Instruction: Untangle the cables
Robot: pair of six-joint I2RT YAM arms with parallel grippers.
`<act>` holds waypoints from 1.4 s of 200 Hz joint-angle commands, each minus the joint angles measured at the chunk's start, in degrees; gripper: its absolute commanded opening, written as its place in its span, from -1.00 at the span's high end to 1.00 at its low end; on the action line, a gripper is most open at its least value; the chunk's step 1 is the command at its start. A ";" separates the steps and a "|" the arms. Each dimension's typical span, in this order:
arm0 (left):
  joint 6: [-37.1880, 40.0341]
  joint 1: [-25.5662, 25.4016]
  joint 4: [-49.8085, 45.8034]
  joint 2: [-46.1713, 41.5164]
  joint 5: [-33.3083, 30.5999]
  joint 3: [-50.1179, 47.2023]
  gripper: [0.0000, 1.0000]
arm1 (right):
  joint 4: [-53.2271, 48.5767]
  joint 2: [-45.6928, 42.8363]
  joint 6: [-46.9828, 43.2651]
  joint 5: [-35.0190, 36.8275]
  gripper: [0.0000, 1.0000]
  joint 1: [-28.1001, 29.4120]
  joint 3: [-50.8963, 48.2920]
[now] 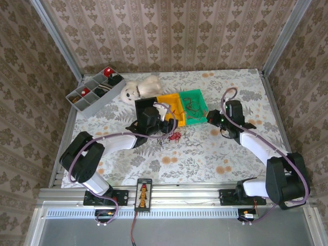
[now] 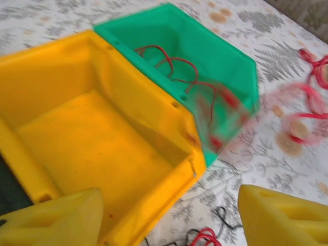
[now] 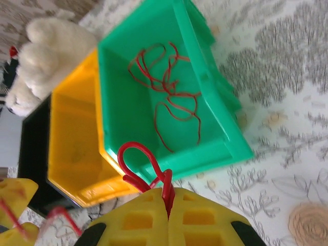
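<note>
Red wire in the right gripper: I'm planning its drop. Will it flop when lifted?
Probably floppy: the red wire curls loosely from the shut right gripper. Likely light: a pinch holds it. It may snag wires in the green bin.

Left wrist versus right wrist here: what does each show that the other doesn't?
Left wrist: a black wire on the table. Right wrist: the shut right hand pinching a red wire, and a plush toy. Both: the green bin holding red wires, the yellow bin beside it, the open left hand.
</note>
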 commanded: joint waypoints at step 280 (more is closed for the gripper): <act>-21.39 8.86 -24.59 -14.84 -35.49 -9.38 -0.54 | -32.66 39.14 -30.47 29.87 0.97 15.98 47.19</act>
